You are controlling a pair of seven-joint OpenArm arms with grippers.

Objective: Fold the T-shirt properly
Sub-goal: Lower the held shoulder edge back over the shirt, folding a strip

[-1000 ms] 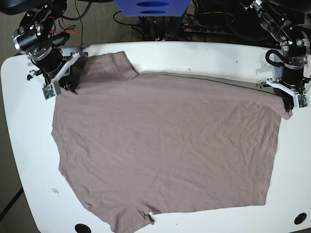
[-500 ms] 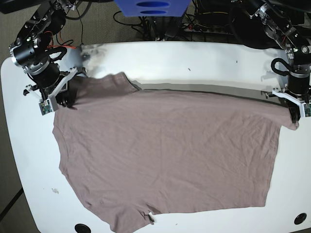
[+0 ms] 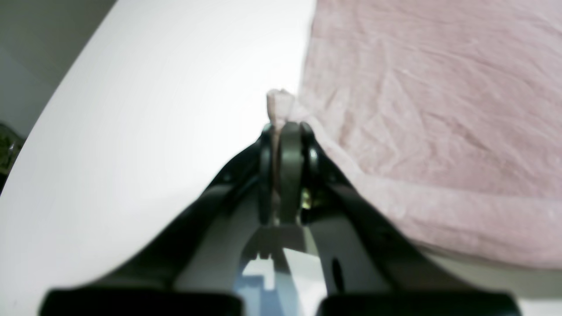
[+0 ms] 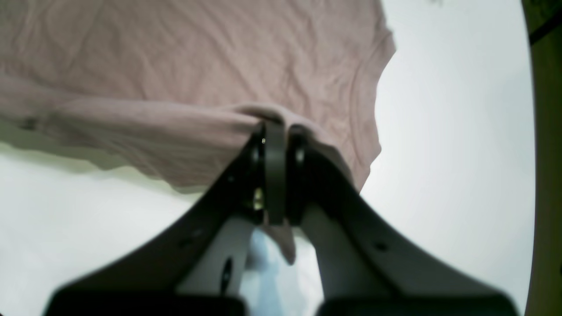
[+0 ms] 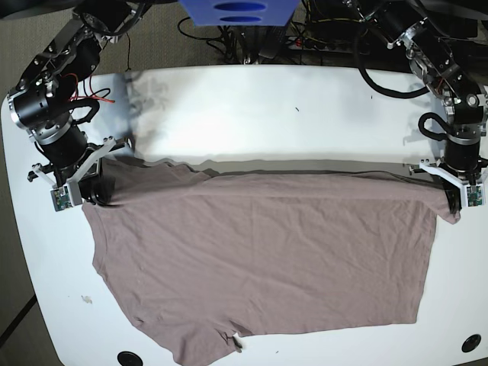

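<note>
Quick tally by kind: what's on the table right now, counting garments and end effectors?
T-shirt: 1, taupe, spread on the white table
End effectors: 2, left end effector and right end effector, each shut on the T-shirt's far edge
Total: 3

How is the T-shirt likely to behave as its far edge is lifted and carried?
Probably floppy: the T-shirt sags between the left gripper and right gripper. Likely light: thin, wrinkled fabric. It may slip, each gripper pinching only a corner.
</note>
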